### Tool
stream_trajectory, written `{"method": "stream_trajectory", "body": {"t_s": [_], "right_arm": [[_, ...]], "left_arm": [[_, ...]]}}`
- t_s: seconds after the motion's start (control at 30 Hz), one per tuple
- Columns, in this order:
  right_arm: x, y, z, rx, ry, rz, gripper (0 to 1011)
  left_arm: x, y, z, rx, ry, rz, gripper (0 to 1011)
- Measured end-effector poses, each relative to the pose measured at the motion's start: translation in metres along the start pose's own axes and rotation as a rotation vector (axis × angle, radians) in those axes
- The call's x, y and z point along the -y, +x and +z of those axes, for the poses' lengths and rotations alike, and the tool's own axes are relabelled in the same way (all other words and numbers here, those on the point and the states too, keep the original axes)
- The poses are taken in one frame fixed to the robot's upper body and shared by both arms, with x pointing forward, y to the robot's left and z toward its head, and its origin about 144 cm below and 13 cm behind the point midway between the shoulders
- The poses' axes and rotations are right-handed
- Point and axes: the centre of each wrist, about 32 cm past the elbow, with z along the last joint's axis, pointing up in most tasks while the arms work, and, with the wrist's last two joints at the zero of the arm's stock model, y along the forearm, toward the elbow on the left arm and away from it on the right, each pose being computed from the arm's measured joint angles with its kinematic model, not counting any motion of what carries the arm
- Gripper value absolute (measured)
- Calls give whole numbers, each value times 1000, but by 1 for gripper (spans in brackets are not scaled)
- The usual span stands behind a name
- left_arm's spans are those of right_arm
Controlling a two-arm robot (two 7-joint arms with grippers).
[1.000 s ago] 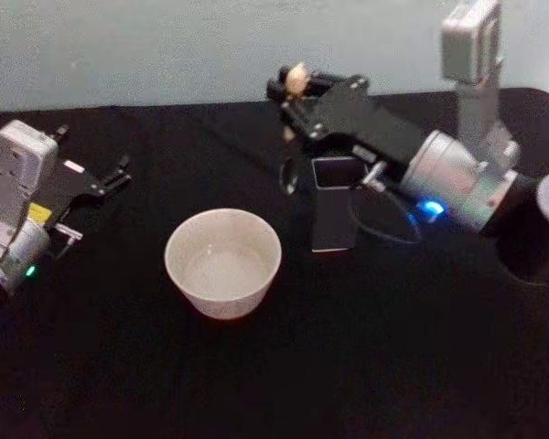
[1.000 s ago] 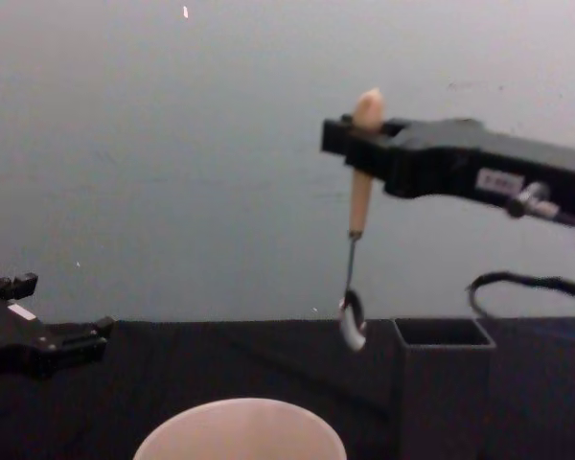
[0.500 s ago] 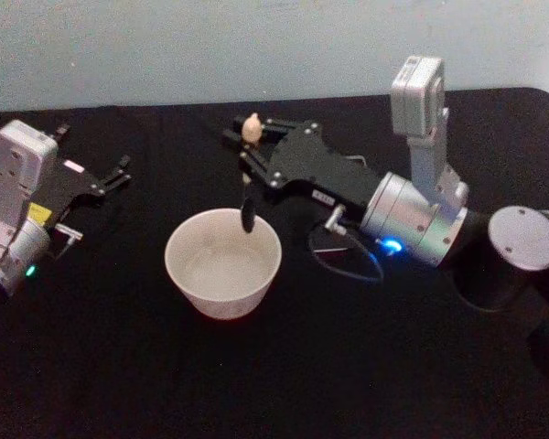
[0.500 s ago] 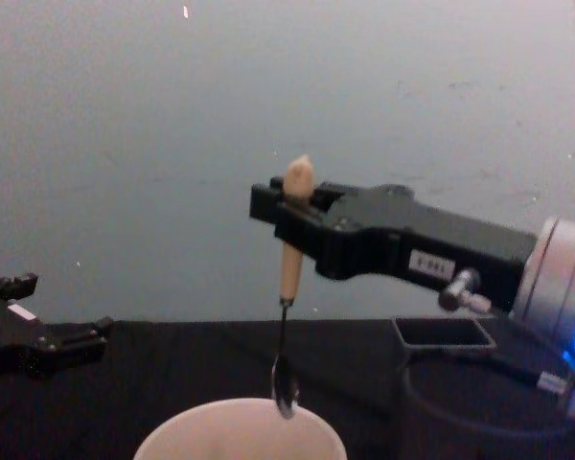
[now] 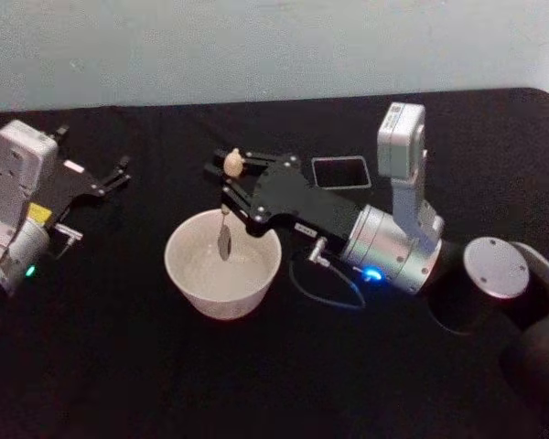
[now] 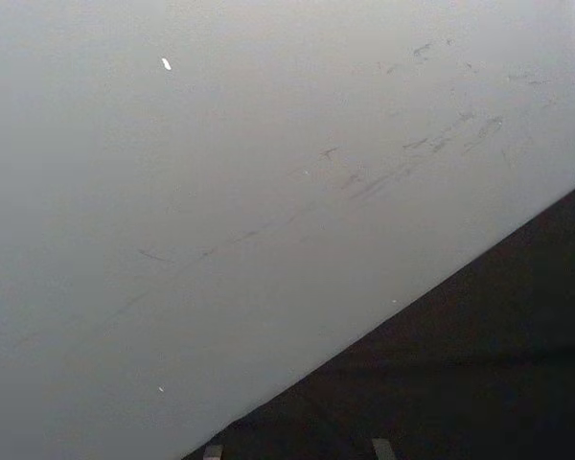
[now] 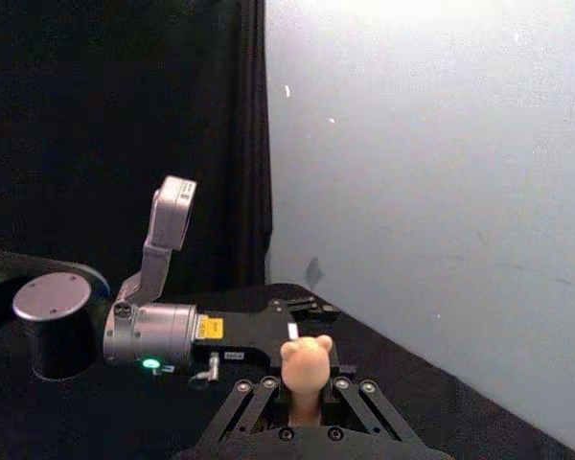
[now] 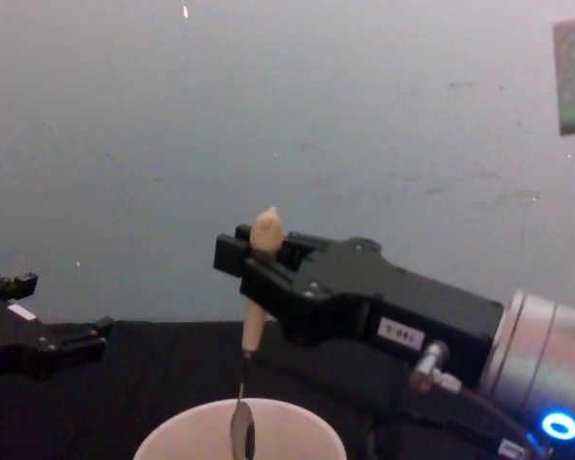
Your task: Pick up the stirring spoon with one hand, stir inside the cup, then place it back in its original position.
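Right gripper (image 5: pixel 229 172) clenched the spoon (image 5: pixel 224 243) — bowl below its jaws, inside the cup (image 5: pixel 199 293); left gripper (image 5: pixel 91 155) released, well apart.

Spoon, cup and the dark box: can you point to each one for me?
stirring spoon (image 8: pixel 253 331): chest view, on its wooden handle.
cup (image 5: pixel 221 300): head view, on its front outer wall.
dark grey holder (image 5: pixel 339 172): head view, inside its open top.
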Motion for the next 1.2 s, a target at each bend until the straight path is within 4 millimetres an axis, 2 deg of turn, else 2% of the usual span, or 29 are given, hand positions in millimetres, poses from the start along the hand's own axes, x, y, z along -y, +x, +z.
{"method": "stream_trajectory", "body": {"t_s": [0.6,1.2], "right_arm": [[-6,3,-29,-29,-31,-14,164],[-7,6,-39,-29,-63,-42,164]], "left_arm": [[0,0,0,0,0,0,1001],[0,0,0,0,0,0,1001]]}}
